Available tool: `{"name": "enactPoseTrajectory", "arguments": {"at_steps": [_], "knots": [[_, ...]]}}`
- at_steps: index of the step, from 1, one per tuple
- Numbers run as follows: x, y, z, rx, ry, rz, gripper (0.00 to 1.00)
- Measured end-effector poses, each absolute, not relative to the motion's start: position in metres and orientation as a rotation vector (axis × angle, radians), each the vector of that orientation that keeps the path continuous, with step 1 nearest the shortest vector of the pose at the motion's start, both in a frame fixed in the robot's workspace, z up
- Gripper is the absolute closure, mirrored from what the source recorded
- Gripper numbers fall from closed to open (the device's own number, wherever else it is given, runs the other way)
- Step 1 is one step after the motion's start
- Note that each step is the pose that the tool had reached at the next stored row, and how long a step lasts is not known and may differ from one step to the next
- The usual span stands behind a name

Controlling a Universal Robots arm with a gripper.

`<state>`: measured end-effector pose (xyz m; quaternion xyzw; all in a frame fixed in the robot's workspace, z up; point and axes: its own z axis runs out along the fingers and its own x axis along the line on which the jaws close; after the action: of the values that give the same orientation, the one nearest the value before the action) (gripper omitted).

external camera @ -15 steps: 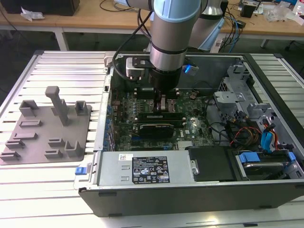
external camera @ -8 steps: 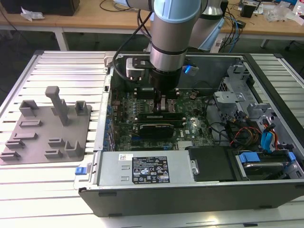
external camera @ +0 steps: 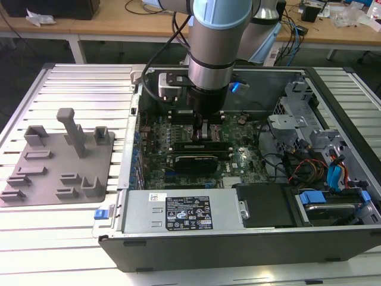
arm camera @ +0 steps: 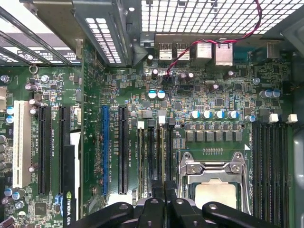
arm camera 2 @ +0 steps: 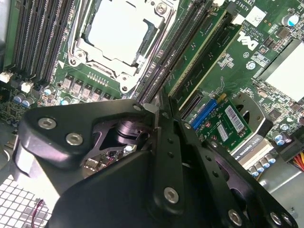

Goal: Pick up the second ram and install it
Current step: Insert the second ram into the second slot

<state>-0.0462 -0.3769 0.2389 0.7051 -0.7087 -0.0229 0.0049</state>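
Observation:
My gripper (external camera: 203, 126) reaches down into the open computer case (external camera: 128, 179), right over the memory slots (arm camera: 153, 152) beside the processor socket (arm camera: 216, 190). In both wrist views the two black fingers (arm camera 2: 167, 142) lie pressed together, tips just above the dark slots (arm camera 2: 175, 52). My gripper (arm camera: 164, 190) sits in line with one of these slots. The second ram is hidden: I cannot tell it apart from the slots under the fingertips, nor see whether it is between the fingers.
A grey holder plate (external camera: 59, 158) with upright pegs lies on the slatted table at the exterior view's left. Inside the case a black graphics card (external camera: 193, 162) sits beside the slots, with drive bays and cables (external camera: 309, 167) at the exterior view's right.

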Motion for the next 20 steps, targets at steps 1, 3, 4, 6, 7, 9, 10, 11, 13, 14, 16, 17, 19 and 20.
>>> {"name": "enactPoseTrajectory", "arguments": {"at_steps": [1,3,4,6,7,9,10,11,13,14,16,17,19,20], "knots": [[-0.0462,-0.3769,0.2389,2.207,-2.221,-0.072,0.91],[-0.0462,-0.3769,0.2388,2.205,-2.223,-0.072,0.91],[-0.0462,-0.3769,0.2388,2.205,-2.223,-0.072,0.91],[-0.0462,-0.3769,0.2388,2.202,-2.226,-0.072,0.91],[-0.0462,-0.3769,0.2388,2.201,-2.227,-0.072,0.91],[-0.0462,-0.3769,0.2388,2.200,-2.228,-0.072,0.91],[-0.0462,-0.3769,0.2388,2.198,-2.230,-0.072,0.91],[-0.0462,-0.3769,0.2388,2.197,-2.231,-0.072,0.91],[-0.0462,-0.3769,0.2388,2.196,-2.232,-0.072,0.91],[-0.0462,-0.3769,0.2388,2.196,-2.232,-0.072,0.91],[-0.0462,-0.3769,0.2385,2.196,-2.232,-0.072,0.91],[-0.0462,-0.3769,0.2380,2.196,-2.232,-0.072,0.91],[-0.0462,-0.3769,0.2367,2.197,-2.232,-0.072,0.91],[-0.0462,-0.3769,0.2361,2.196,-2.232,-0.072,0.91]]}}
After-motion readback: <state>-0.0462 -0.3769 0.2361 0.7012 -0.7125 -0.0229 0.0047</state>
